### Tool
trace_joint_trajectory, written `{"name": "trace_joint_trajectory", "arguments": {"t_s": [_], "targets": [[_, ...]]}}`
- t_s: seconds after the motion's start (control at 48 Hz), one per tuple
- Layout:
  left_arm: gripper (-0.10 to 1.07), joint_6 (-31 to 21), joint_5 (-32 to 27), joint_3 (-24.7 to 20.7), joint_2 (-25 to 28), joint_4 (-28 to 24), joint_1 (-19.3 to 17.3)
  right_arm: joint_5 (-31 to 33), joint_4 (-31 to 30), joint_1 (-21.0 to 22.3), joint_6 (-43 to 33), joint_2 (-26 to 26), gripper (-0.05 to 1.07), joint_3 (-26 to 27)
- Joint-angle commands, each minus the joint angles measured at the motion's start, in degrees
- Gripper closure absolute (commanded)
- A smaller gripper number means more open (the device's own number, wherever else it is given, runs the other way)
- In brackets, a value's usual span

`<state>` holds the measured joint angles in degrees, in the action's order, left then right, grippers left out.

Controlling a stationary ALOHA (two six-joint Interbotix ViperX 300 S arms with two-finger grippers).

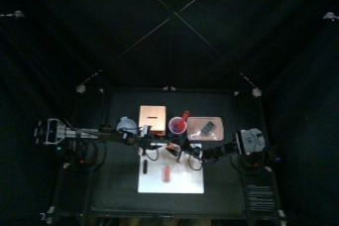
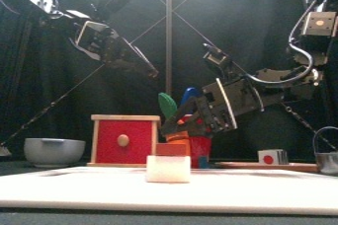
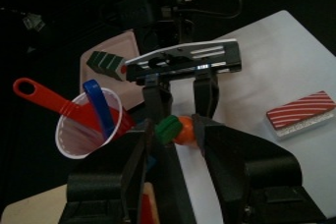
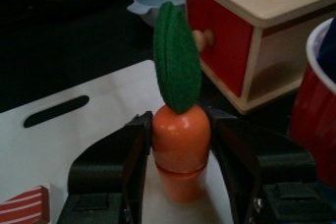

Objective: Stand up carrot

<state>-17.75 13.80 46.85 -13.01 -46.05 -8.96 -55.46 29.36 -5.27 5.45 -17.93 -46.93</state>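
The carrot, seemingly light, stiff and smooth, is clenched upright at its orange body by the right tool over the white sheet; the left tool hangs released.

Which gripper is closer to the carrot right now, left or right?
Right. The right gripper has its jaws on either side of the upright carrot; the left gripper is open beside it, a little apart.

no readable text, label, number or sign on anything in view
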Motion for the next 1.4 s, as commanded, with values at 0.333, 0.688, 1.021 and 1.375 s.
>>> {"name": "trace_joint_trajectory", "arguments": {"t_s": [0.333,0.688,1.021,1.375], "targets": [[0.19,0.0,0.4,-0.3,-0.8,0.8,-0.4,-4.5,3.4,-1.1,0.3,-0.9,0.39,1.2],[0.19,0.1,0.4,-0.1,-0.8,0.7,-0.4,-3.3,3.6,-1.6,-0.4,-1.1,0.34,1.4],[0.19,0.1,0.4,0.2,-0.8,0.7,-0.4,-2.3,3.6,-1.7,-0.3,-1.1,0.23,1.2],[0.19,0.1,0.4,0.2,-0.8,0.7,-0.4,0.1,3.6,-1.8,0.3,-0.2,0.07,0.9]]}}
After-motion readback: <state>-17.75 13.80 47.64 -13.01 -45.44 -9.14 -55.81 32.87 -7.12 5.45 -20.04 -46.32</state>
